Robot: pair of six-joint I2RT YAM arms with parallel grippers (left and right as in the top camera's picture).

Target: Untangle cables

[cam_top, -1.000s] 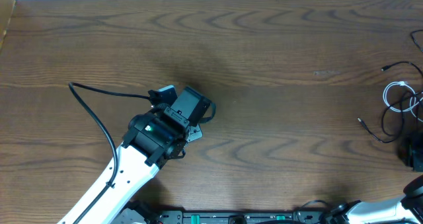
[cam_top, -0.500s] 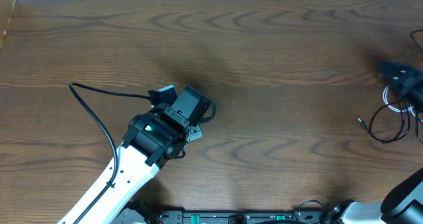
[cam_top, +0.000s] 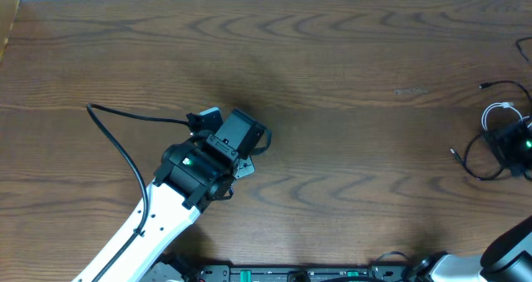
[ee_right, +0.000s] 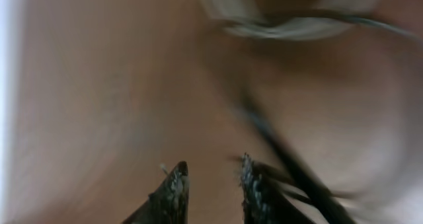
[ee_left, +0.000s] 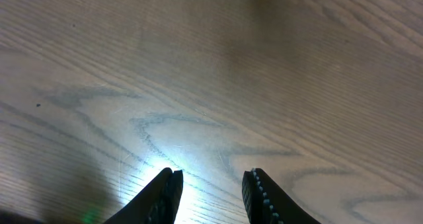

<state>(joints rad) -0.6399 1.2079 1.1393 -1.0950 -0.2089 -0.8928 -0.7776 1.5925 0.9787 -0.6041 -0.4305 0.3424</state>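
The cables lie in a tangle at the table's far right. A white cable point(cam_top: 498, 108) loops at the top, and a thin black cable point(cam_top: 475, 170) curls below it, ending in a small plug point(cam_top: 453, 153). My right gripper point(cam_top: 511, 141) hovers right over this tangle. Its wrist view is blurred. The gripper point(ee_right: 211, 174) is open by a narrow gap, with bare table between the tips. A black cable point(ee_right: 291, 168) runs just beside the right finger, and the white cable point(ee_right: 291, 27) lies ahead. My left gripper point(ee_left: 211, 184) is open over bare wood, far from the cables.
The left arm point(cam_top: 195, 165) reaches in from the bottom left, and its own thick black lead point(cam_top: 125, 153) loops out to the left. Another thin black cable end point(cam_top: 499, 83) lies above the tangle. The table's right edge is close to the cables.
My right gripper has swung from the lower right edge up past the tangle and back down onto it, and its jaws have narrowed. The left arm has not moved.
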